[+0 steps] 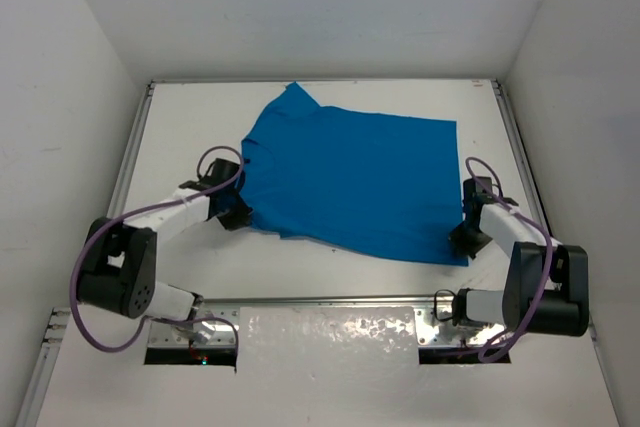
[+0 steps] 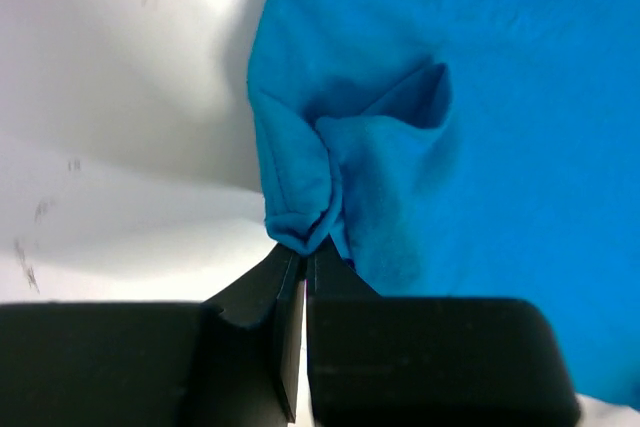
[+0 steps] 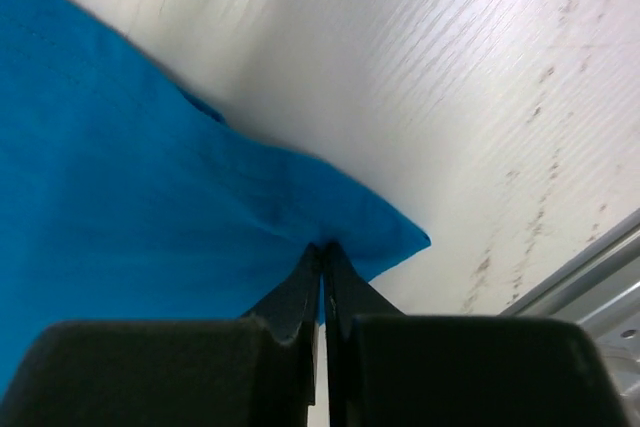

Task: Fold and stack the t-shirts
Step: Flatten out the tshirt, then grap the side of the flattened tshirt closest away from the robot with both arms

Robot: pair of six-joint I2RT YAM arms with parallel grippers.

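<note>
Plain bright blue short-sleeved cloth t-shirt [image 1: 350,182] lying spread and nearly flat on the white table [image 1: 180,127], between the two arms and towards the middle of the surface, with one sleeve pointing to the far left corner. The left gripper [image 2: 305,257] has its fingers closed on a small bunched fold at the garment's near-left edge. The cloth puckers upward from the tips there, and whether one layer or several are caught cannot be told. The right gripper [image 3: 322,247] has its fingers closed on the near-right corner, a short point of fabric showing just beyond the tips. Judged from its drape and wrinkling, the garment is light, soft and wholly limp, not fragile. It will sag between two held points, crease wherever it is gathered, and may creep out of a thin pinch if pulled hard. Corners and hem edges, taken well inside the pads and kept level with one another, appear the soundest places to hold for a clean fold. No container, bin or tray is in view, and the only supporting surface is the table.
</note>
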